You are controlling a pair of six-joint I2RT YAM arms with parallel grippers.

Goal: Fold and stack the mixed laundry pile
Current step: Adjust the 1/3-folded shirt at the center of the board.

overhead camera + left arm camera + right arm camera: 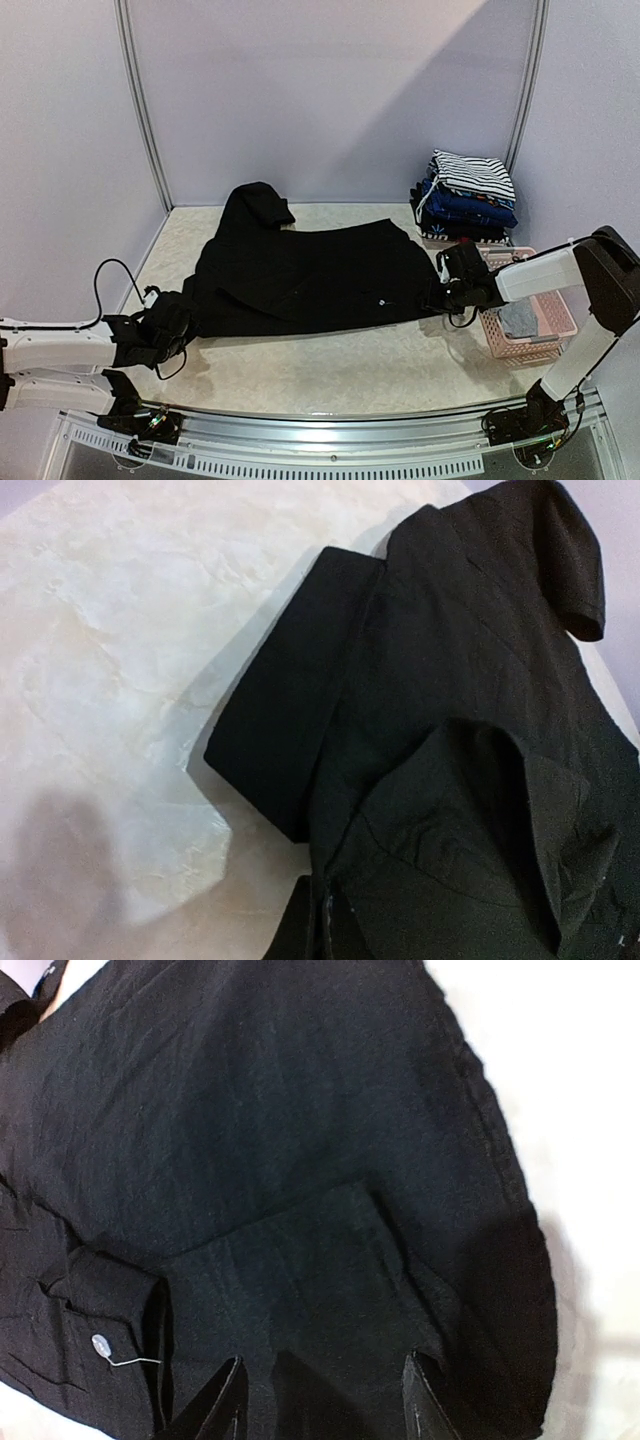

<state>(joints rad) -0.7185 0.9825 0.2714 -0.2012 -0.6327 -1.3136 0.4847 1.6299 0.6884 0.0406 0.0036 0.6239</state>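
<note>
Left gripper (180, 325) clamped on black garment (310, 275); right gripper (438, 293) half-open astride its edge. Risks lopsided pull, skewing the fold.

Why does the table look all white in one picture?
Right wrist view: the table beside the black garment is blown out to plain white. Left wrist view: its marble veins show, with a soft grey shadow at lower left.

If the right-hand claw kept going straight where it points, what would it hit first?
The black garment. The right gripper points into its edge, with cloth lying between the open jaws, so it would probably meet fabric at once.
</note>
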